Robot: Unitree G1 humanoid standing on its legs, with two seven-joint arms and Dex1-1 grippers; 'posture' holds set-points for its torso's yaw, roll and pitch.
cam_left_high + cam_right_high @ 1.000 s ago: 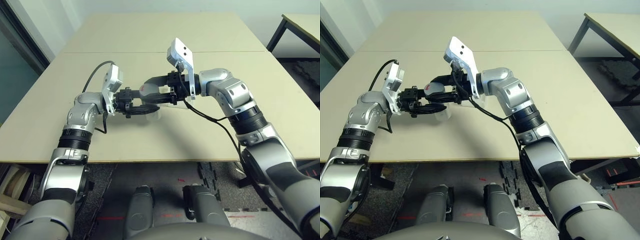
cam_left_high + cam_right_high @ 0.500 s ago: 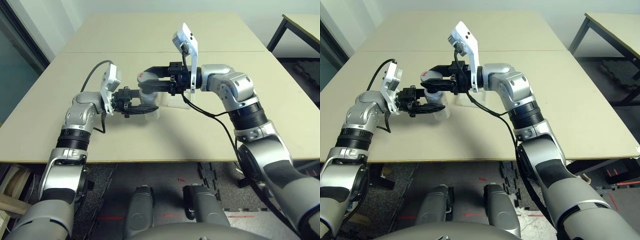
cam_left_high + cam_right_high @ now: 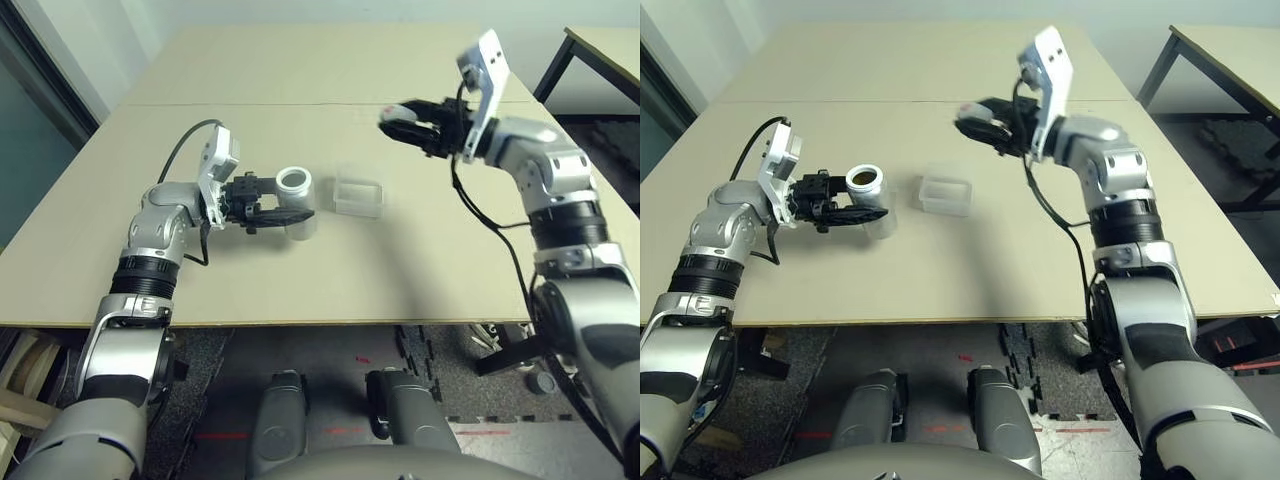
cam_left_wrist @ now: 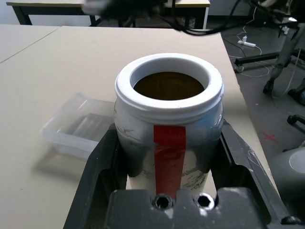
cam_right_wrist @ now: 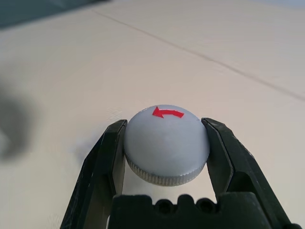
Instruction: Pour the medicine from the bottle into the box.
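Left gripper (image 4: pixel 167 157) clamped on upright, uncapped bottle (image 4: pixel 167 129), held just above table (image 3: pixel 300 270) just left of clear box (image 3: pixel 358 195), not touching it. Right gripper (image 5: pixel 167 143) raised well right of box, pinched on round grey cap (image 5: pixel 166 143) with red arrow.

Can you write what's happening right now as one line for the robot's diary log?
left end effector: shut on uncapped silvery-grey bottle | right end effector: shut on round grey cap | clear plastic box: beside bottle | pour: pending
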